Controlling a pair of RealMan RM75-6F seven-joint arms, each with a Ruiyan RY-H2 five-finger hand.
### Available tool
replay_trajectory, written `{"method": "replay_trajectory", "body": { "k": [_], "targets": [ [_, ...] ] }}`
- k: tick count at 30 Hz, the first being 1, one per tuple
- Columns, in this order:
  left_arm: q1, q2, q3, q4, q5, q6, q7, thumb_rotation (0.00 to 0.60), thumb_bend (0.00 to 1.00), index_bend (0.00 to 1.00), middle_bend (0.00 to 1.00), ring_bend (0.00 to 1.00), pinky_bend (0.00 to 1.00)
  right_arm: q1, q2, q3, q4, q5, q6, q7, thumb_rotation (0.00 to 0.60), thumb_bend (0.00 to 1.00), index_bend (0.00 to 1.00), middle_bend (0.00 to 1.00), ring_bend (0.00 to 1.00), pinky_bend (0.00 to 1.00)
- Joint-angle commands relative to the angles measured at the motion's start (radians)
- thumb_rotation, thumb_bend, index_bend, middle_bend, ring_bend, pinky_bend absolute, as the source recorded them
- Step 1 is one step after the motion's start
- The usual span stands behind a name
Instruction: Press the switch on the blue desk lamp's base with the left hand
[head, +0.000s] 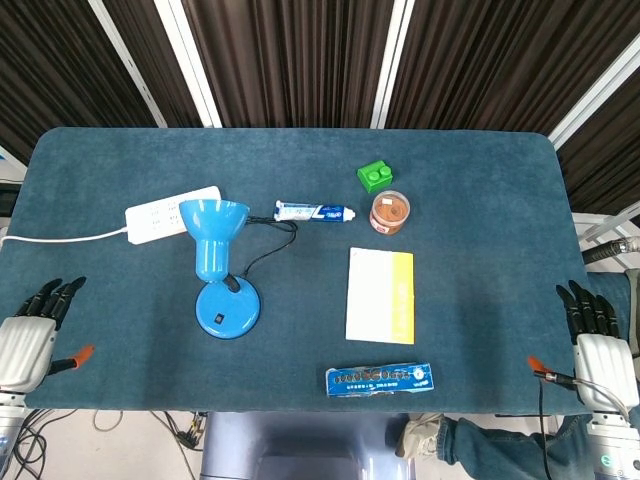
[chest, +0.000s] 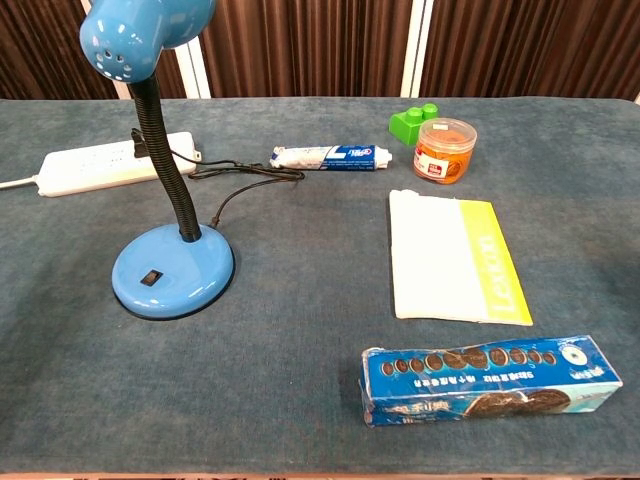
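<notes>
Chest view: lamp shade (chest: 145, 30) was cut by the top edge; neither hand appeared. Power strip (chest: 105, 163) ran off at nine o'clock. Head view: left hand (head: 28, 335) and right hand (head: 598, 345) were cropped at the wrists. Switch (head: 217, 320) was too small to read.
</notes>
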Motion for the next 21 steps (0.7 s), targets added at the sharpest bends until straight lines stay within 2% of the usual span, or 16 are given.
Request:
{"method": "replay_trajectory", "body": {
  "k": [1, 2, 5, 12, 17, 21],
  "targets": [
    [-0.006, -0.017, 0.001, 0.017, 0.031, 0.01, 0.005, 0.6, 0.26, 0.07, 0.43, 0.43, 0.59, -0.002, 0.005, 0.001, -0.002, 0.001, 0.002, 0.006, 0.6, 0.11, 0.0, 0.02, 0.04, 0.0],
    [-0.008, -0.023, 0.002, 0.022, 0.034, 0.008, 0.014, 0.6, 0.29, 0.07, 0.48, 0.5, 0.64, -0.003, 0.007, 0.0, -0.002, 0.001, 0.002, 0.007, 0.6, 0.11, 0.0, 0.02, 0.04, 0.0],
    [-0.019, -0.033, 0.005, 0.028, 0.04, -0.013, 0.038, 0.6, 0.36, 0.07, 0.56, 0.58, 0.7, -0.002, 0.007, -0.002, -0.001, -0.002, 0.0, 0.006, 0.6, 0.11, 0.0, 0.02, 0.04, 0.0],
    [-0.105, -0.029, 0.029, -0.015, 0.041, -0.19, 0.031, 0.6, 0.52, 0.06, 0.66, 0.67, 0.74, 0.002, 0.003, -0.006, -0.001, -0.002, -0.01, -0.007, 0.6, 0.11, 0.0, 0.02, 0.04, 0.0],
    [-0.165, -0.064, 0.028, -0.018, 0.01, -0.308, 0.067, 0.6, 0.58, 0.05, 0.74, 0.74, 0.78, 0.001, 0.002, -0.006, -0.001, 0.002, -0.011, -0.01, 0.6, 0.11, 0.0, 0.02, 0.04, 0.0],
    [-0.213, -0.099, 0.028, -0.013, -0.036, -0.412, 0.09, 0.6, 0.59, 0.04, 0.75, 0.74, 0.78, 0.0, 0.005, -0.006, -0.001, 0.004, -0.01, -0.011, 0.6, 0.11, 0.0, 0.02, 0.04, 0.0]
  ]
}}
